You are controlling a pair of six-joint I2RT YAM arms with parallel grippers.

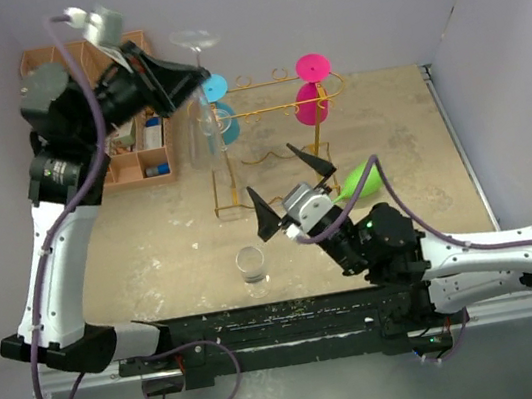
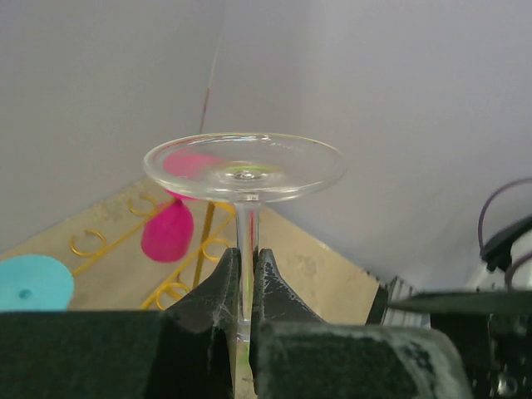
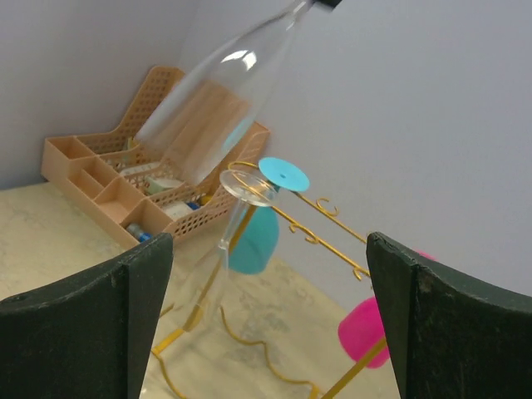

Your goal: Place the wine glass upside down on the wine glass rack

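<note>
Gripping the wine glass by its stem in the left claw, pinched shut just under the foot. Holds it inverted already: foot up, bowl hanging down, long axis close to upright, high over the far left part of the desk. Sits just off the left end of the wine glass rack, beside the oval top rail and, as far as can be told, not yet on it. Needs to go rightward from there to the nearest loops, so most likely calls for a short sideways slide of the stem into a loop, with the foot above the rail and the bowl below it. Shares that end of the rail with a teal glass hanging there, so leaves little room and risks a knock. Leaves the right claw spread wide and holding nothing, high above the middle of the desk, farther from the rail and, by the look of it, with no part in this step.
</note>
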